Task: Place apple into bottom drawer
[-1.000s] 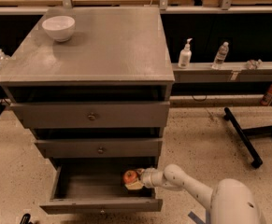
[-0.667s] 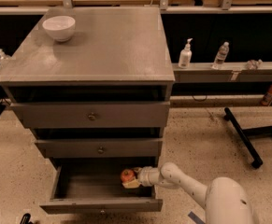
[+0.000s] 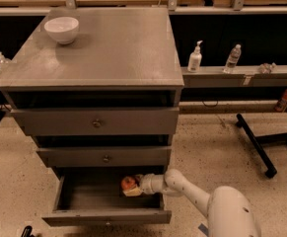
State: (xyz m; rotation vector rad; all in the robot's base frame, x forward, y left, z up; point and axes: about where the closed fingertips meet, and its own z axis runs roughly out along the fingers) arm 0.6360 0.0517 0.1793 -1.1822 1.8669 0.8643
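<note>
The bottom drawer (image 3: 84, 215) of the grey cabinet is pulled open. The small red apple (image 3: 128, 182) with orange-yellow patches is inside it, toward the right side. My gripper (image 3: 132, 186) reaches in from the right over the drawer's side and sits at the apple, in contact with it. My white arm (image 3: 197, 196) stretches from the lower right into the drawer.
A white bowl (image 3: 61, 29) stands on the cabinet top at the back left. The middle drawer (image 3: 106, 157) and top drawer (image 3: 97, 122) are closed. Bottles (image 3: 195, 57) stand on a shelf to the right. A black stand leg (image 3: 254, 143) lies on the floor at right.
My gripper has carried the apple a little further left and deeper into the bottom drawer. The drawers and bowl have not moved.
</note>
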